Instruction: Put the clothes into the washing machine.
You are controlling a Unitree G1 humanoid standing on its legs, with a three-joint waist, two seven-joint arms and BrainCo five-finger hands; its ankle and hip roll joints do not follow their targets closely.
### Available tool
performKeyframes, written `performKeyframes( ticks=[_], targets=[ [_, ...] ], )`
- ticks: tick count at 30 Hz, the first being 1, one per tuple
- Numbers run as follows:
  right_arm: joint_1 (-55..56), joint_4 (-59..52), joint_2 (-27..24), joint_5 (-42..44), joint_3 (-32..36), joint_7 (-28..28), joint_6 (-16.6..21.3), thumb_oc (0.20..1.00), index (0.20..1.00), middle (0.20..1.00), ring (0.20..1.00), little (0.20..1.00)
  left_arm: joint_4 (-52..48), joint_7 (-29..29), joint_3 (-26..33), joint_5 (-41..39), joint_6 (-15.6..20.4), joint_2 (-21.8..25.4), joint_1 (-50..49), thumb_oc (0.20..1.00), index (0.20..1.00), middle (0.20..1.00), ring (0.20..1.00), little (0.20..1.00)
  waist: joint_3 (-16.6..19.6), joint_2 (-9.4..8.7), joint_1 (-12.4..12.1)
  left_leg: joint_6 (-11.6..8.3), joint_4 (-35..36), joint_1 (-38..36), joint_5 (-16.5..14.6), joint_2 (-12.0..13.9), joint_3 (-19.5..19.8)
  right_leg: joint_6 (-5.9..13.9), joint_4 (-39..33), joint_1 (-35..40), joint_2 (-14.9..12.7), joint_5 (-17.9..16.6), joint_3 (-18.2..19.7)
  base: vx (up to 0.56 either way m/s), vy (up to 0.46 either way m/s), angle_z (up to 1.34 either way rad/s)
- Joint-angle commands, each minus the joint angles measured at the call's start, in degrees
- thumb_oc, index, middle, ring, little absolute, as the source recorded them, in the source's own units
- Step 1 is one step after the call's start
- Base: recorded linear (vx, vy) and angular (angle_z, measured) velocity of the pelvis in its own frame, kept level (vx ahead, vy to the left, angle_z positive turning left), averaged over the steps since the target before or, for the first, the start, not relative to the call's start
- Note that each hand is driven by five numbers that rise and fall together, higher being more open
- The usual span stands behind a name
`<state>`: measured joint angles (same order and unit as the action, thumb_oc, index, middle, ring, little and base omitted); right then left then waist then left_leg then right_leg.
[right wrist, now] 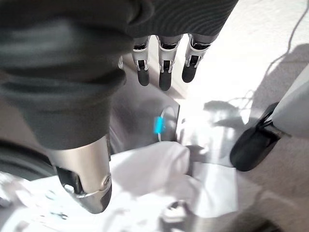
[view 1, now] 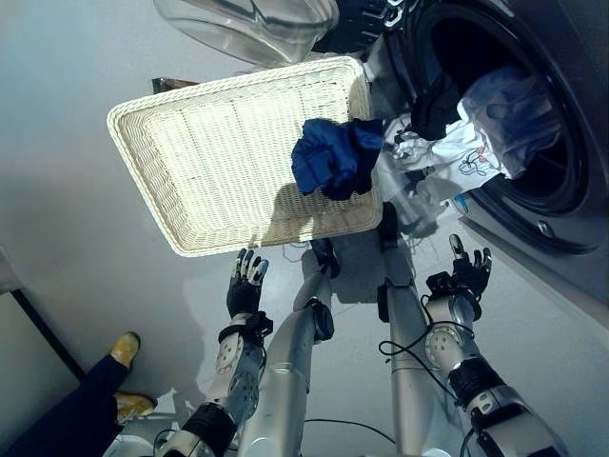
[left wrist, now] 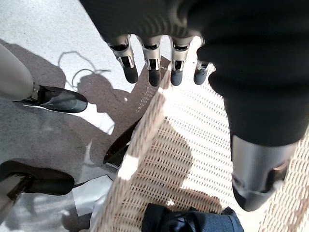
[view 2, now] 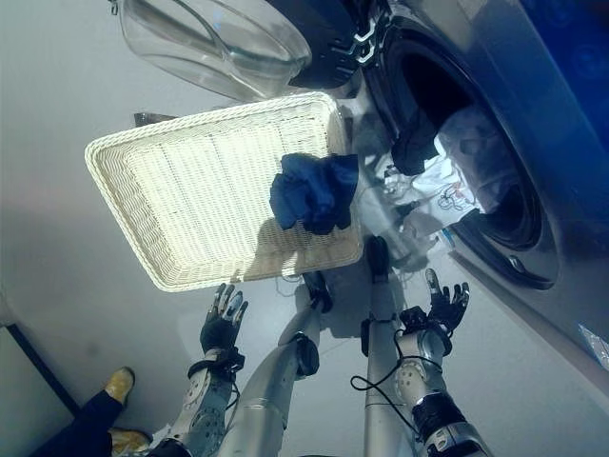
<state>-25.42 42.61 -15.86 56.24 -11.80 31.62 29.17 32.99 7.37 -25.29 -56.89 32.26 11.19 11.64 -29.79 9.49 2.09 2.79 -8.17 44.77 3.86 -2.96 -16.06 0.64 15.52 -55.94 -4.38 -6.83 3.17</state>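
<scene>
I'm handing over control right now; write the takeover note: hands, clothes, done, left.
Left hand: open, holding nothing, below the wicker basket.
Right hand: open, holding nothing, below the washing machine opening.
Done: white garment and a dark item lie partly in the drum, white cloth spilling over the rim.
Left: blue garment draped on the basket's edge; push the hanging white cloth inside.

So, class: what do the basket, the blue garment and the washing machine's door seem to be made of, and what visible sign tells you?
Basket: woven wicker or a wicker-look plastic, cream and matte; the open weave shows.
Blue garment: soft cloth, probably cotton or a blend; it bunches in folds over the basket's edge.
Washing machine door: clear glass or plastic, glossy; the floor shows through it.
</scene>
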Motion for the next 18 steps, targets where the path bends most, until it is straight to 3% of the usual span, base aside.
performKeyframes(
  ticks=[1,5,9,15,18],
  targets=[
    [1.1,1.2,-3.0,-0.3,1.1,-3.3,-3.6,1.000,1.000,1.000,1.000,1.000,-0.4,-1.7,-0.1,1.9,0.8,-0.2,0.4,1.000,1.000,1.000,1.000,1.000,0.0,8.72,0.6,-6.06,-1.9,4.8,1.7,0.3,5.9,1.79,6.6,-0.2,0.9,10.1,-4.3,-0.01,-0.040,0.12],
    [-1.9,7.1,-4.5,0.5,3.9,-4.7,-6.7,1.000,1.000,1.000,1.000,1.000,0.3,-2.4,-0.1,1.3,-0.4,0.2,1.3,1.000,1.000,1.000,1.000,1.000,0.0,9.02,0.0,-5.99,-3.1,5.4,1.3,0.2,6.3,1.86,7.6,-0.8,0.7,10.5,-4.6,-0.01,-0.041,0.05],
    [-9.1,19.0,-9.7,5.5,10.0,-8.3,-17.0,1.000,1.000,1.000,1.000,1.000,1.2,-3.5,-0.3,-0.1,-1.8,0.8,2.4,1.000,1.000,1.000,1.000,1.000,0.0,10.35,-1.4,-5.95,-5.2,7.4,0.7,0.4,6.8,1.84,10.1,-3.1,0.3,11.1,-4.8,0.01,-0.061,0.11],
    [-18.0,25.2,-15.5,13.1,12.5,-10.6,-21.7,1.000,1.000,1.000,1.000,1.000,-1.8,-2.3,-1.6,-0.5,-2.3,2.9,3.5,1.000,1.000,1.000,1.000,1.000,0.0,11.91,-3.8,-5.32,-8.8,13.6,0.9,0.9,7.3,1.29,15.5,-10.0,-0.5,11.5,-6.2,0.00,-0.121,0.20],
    [-20.9,26.0,-17.9,16.4,12.7,-10.5,-22.1,1.000,1.000,1.000,1.000,1.000,-5.4,-0.7,-3.2,-0.3,-2.8,4.1,3.0,1.000,1.000,1.000,1.000,1.000,0.0,12.42,-4.6,-5.59,-11.9,15.8,-1.4,1.0,8.2,1.32,19.8,-12.6,-1.3,14.1,-5.8,0.06,-0.082,0.19]
  ],
)
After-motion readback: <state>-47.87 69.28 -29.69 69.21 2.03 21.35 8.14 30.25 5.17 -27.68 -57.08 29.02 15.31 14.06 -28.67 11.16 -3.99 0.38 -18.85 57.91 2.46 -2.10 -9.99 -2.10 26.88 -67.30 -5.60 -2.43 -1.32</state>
